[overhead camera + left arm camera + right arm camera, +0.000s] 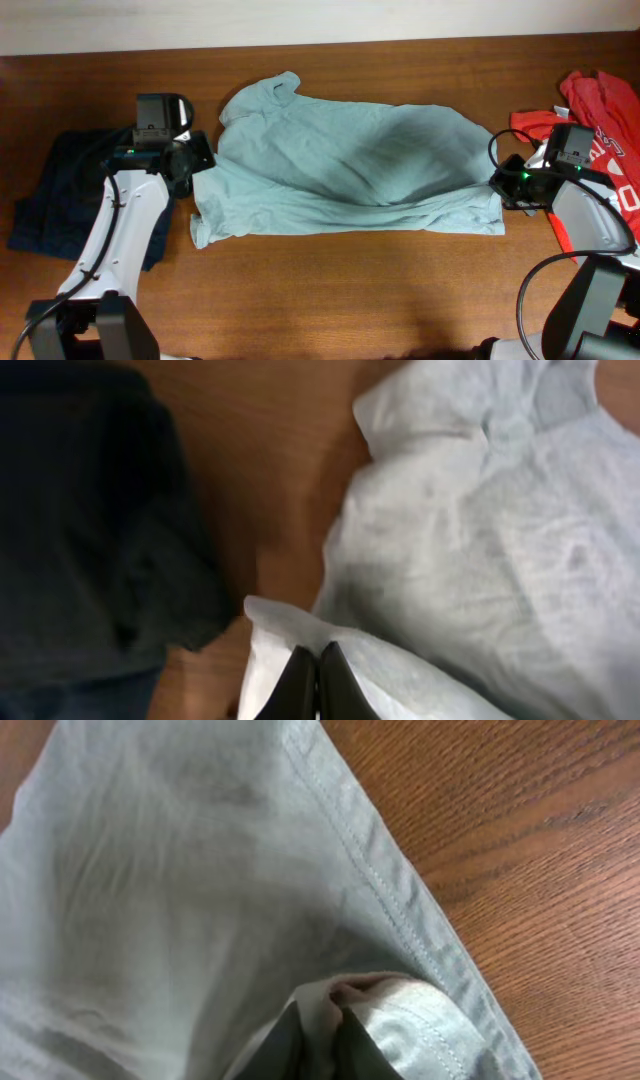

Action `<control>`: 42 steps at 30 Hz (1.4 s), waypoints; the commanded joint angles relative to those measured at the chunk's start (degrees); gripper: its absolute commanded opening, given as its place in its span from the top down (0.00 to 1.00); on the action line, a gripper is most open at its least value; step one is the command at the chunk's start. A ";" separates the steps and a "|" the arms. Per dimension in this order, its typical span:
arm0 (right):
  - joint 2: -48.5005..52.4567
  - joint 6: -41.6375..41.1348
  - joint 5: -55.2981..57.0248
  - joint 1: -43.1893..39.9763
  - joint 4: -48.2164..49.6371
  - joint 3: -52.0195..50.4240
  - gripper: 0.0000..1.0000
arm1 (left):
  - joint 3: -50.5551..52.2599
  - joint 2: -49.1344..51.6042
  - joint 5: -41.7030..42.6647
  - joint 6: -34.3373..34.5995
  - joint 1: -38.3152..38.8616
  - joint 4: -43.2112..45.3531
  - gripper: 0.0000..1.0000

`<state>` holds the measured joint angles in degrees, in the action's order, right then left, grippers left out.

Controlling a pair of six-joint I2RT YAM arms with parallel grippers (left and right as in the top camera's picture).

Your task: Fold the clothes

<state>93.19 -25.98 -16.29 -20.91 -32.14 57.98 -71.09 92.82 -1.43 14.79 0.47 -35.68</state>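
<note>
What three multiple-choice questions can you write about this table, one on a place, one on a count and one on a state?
1. Where does the dark navy garment lie?
A. left of the teal T-shirt
B. on top of the teal T-shirt
C. right of the teal T-shirt

2. How many garments are on the table?
A. two
B. three
C. four

3. What state is the right gripper in?
A. wide open over bare wood
B. shut on the teal T-shirt's edge
C. shut on nothing

Answers: 1 A, it lies at the table's left end. 2 B, there are the navy one, the teal one and the red T-shirt. 3 B, the hem is pinched between its fingers.
</note>
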 commanded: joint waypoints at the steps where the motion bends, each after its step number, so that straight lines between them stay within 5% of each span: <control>1: 0.22 -4.87 1.99 -0.20 0.13 0.96 0.91 | -0.66 0.50 -1.22 1.25 -0.66 1.42 0.99; 9: 0.22 -8.66 2.23 -0.17 -0.02 0.96 0.91 | -0.66 0.50 -2.75 2.73 -0.66 1.88 1.00; 11: 0.22 -9.05 2.19 -0.17 0.17 0.96 0.77 | -0.66 0.50 -2.67 2.71 -0.63 2.49 0.99; 12: 0.22 -8.94 1.99 -0.17 0.59 0.96 0.55 | -0.66 0.50 -2.45 2.71 -0.63 2.97 0.95; 13: 0.22 -8.61 1.97 -0.17 0.74 0.96 0.46 | -0.66 0.50 -2.47 2.71 -0.63 3.21 0.92; 16: 0.20 -5.51 1.97 -1.05 0.83 0.98 0.32 | -0.68 0.42 -2.49 2.21 -0.94 2.99 0.72; 19: 0.17 -4.17 1.05 -4.31 -2.36 0.98 0.31 | -2.23 0.28 -2.34 2.03 -1.66 -1.95 0.50; 25: 0.17 3.30 -5.79 -5.57 -7.10 0.98 0.32 | -3.91 0.31 11.76 -4.20 -1.31 -9.42 0.49; 30: 0.17 5.05 -6.47 -5.25 -10.47 0.98 0.33 | -3.89 0.39 11.52 -7.34 0.98 -12.20 0.50; 34: 0.17 18.16 -19.96 -4.70 -9.64 1.03 0.36 | -4.02 0.39 14.88 -11.67 1.79 -7.80 0.49; 42: 0.09 19.26 -21.75 -0.13 -12.74 8.96 0.34 | -13.88 2.91 18.34 -17.27 1.90 -7.58 0.46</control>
<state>93.25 -10.00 -35.03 -23.33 -44.73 62.04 -78.72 93.56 14.52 2.07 2.24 -42.13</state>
